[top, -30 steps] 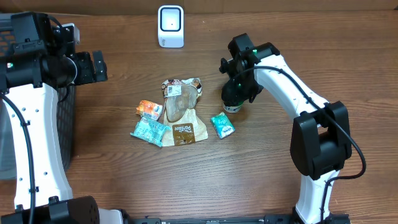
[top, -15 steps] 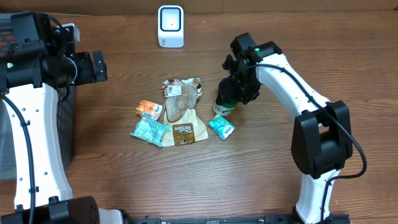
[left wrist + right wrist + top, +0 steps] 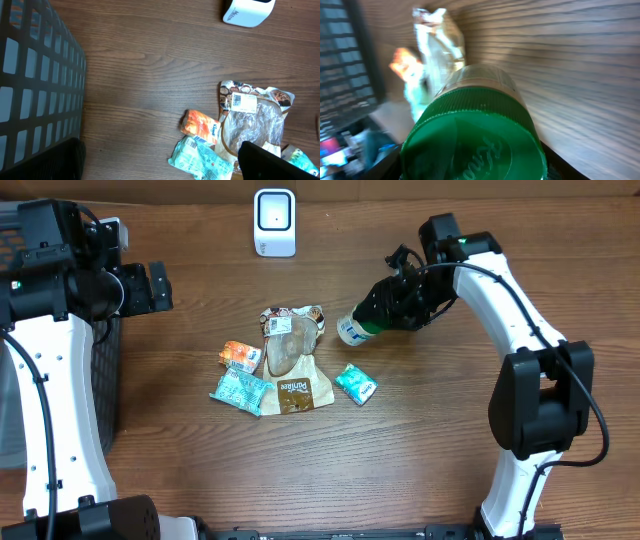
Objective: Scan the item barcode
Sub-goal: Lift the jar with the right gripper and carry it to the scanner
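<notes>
The green-lidded jar (image 3: 352, 328) is gripped by the right fingers (image 3: 388, 306) and held tilted over the table (image 3: 450, 470), picked up but not yet shown to the white scanner (image 3: 274, 222), while the left fingers (image 3: 152, 286) are seen wide open.

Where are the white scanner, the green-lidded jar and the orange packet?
white scanner (image 3: 274, 222), overhead view, middle of its face.
green-lidded jar (image 3: 472, 135), right wrist view, on its green lid.
orange packet (image 3: 201, 126), left wrist view, its middle.
</notes>
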Action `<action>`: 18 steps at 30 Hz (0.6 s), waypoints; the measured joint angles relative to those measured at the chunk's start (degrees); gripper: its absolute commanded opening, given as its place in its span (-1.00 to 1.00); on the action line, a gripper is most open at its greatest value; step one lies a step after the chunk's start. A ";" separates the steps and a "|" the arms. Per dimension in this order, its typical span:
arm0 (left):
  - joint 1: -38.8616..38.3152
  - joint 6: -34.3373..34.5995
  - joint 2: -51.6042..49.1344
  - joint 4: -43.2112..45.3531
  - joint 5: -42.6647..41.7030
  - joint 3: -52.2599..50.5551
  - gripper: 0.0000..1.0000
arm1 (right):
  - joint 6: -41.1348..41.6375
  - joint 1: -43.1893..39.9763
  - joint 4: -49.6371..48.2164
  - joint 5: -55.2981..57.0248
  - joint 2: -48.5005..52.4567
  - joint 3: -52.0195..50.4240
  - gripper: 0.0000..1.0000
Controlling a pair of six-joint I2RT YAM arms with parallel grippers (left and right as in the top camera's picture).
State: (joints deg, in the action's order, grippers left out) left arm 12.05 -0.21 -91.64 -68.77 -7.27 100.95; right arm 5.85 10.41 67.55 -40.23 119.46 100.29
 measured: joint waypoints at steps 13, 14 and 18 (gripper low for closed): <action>0.00 0.00 0.00 0.02 0.00 0.00 0.99 | 0.13 -1.44 0.55 -15.69 -13.53 0.13 -0.51; 0.00 0.00 0.00 0.02 0.00 0.00 0.99 | 0.13 -1.44 0.90 -16.52 -14.75 0.24 -0.50; 0.00 0.00 0.00 0.02 0.00 0.00 0.99 | 0.13 -1.44 2.47 -18.34 -17.49 0.33 -0.51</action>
State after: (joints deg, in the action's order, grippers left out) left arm 12.05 -0.21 -91.64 -68.75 -7.27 100.95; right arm 5.98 8.97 70.02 -58.57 101.97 100.62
